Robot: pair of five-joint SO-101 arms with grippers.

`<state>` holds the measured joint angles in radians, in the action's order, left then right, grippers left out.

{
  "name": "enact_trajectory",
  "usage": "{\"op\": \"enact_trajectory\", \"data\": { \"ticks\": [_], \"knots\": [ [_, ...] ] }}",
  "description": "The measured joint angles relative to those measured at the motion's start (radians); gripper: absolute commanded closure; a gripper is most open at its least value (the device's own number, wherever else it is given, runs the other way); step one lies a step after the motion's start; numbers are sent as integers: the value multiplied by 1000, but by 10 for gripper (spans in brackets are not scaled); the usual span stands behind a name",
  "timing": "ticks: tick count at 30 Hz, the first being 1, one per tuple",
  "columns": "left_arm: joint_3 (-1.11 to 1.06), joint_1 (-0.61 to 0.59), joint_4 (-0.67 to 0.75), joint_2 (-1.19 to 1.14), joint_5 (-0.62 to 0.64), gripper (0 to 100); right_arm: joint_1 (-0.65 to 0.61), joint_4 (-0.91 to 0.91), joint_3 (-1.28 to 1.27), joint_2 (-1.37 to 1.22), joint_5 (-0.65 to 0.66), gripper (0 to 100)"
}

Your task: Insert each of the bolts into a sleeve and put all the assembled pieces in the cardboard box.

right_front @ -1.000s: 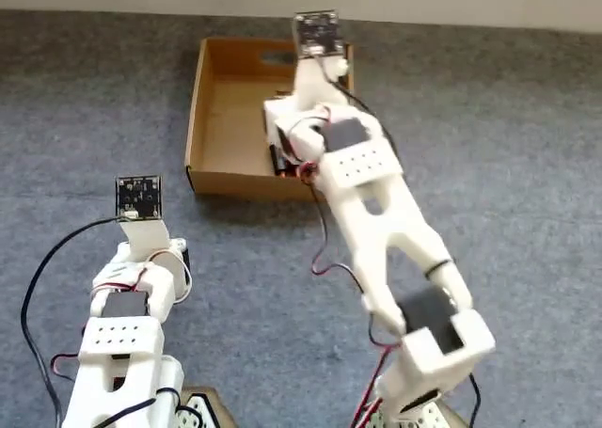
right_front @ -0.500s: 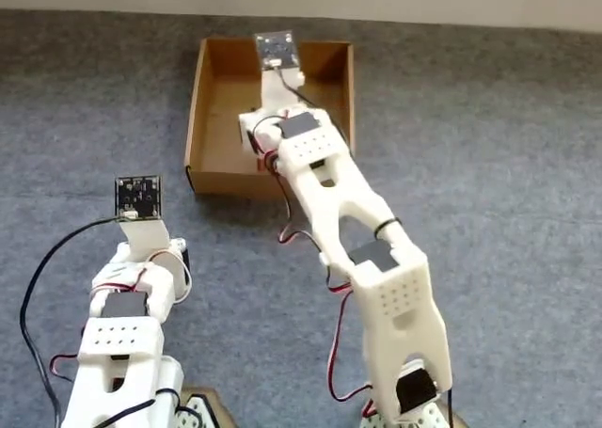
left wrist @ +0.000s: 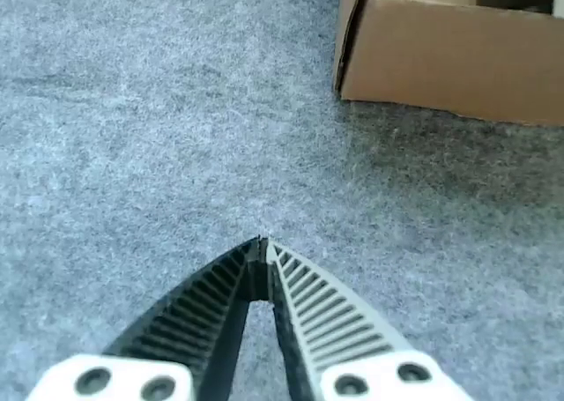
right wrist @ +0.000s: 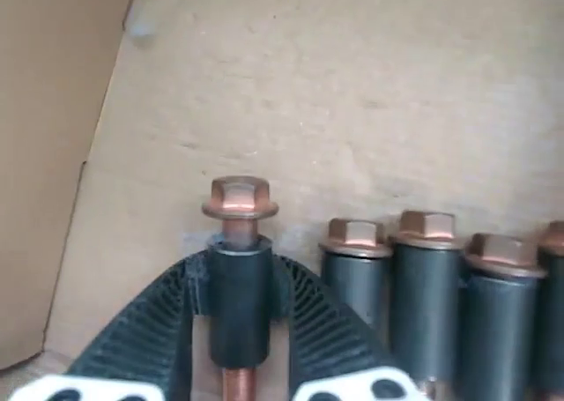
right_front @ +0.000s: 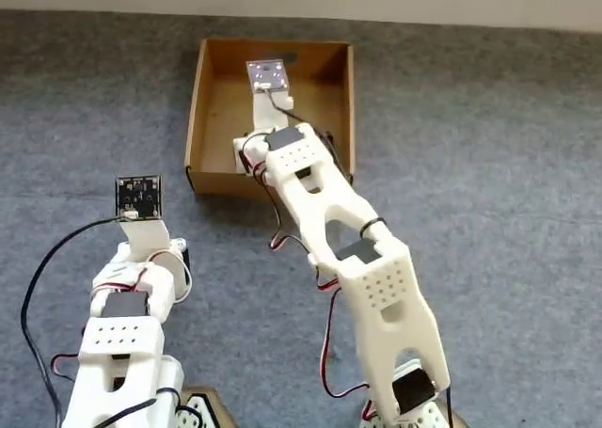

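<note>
Inside the cardboard box [right_front: 200,99], the right jaws are clamped on a dark sleeve [right wrist: 240,304], one ribbed pad pressing each side of it. The sleeve sits squarely between the pads, its upper rim level with their tips. A copper bolt [right wrist: 240,200] runs through it: the hexagonal head and flange stand clear just beyond the jaw tips, and a short length of shaft shows at the sleeve's other end, back between the jaws. Whether the held piece touches the box floor [right wrist: 352,92] cannot be told. Just beside it, with a narrow gap, a row of assembled pieces [right wrist: 423,278] lies side by side on the floor, heads pointing the same way (each a grey sleeve capped by a copper bolt head). On the held sleeve's other side rises a wall of the box. From above, the right arm [right_front: 320,212] stretches across the grey desk [right_front: 489,165] with its wrist over the box's interior. The left arm [right_front: 127,306] stands well apart from the box, and the left jaws are closed tip to tip, holding nothing, over bare desk with a corner of the box [left wrist: 449,57] ahead of them.
</note>
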<state>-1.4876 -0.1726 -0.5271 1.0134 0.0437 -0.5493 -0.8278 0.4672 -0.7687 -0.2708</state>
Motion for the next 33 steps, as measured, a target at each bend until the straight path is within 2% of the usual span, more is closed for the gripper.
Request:
{"op": "enact_trajectory", "data": {
  "ticks": [26, 33],
  "knots": [
    [0, 0, 0, 0, 0, 990, 26, 0, 0, -2, 0, 988],
    [0, 0, 0, 0, 0, 990, 26, -14, 5, -2, 0, 858]
  ]
}}
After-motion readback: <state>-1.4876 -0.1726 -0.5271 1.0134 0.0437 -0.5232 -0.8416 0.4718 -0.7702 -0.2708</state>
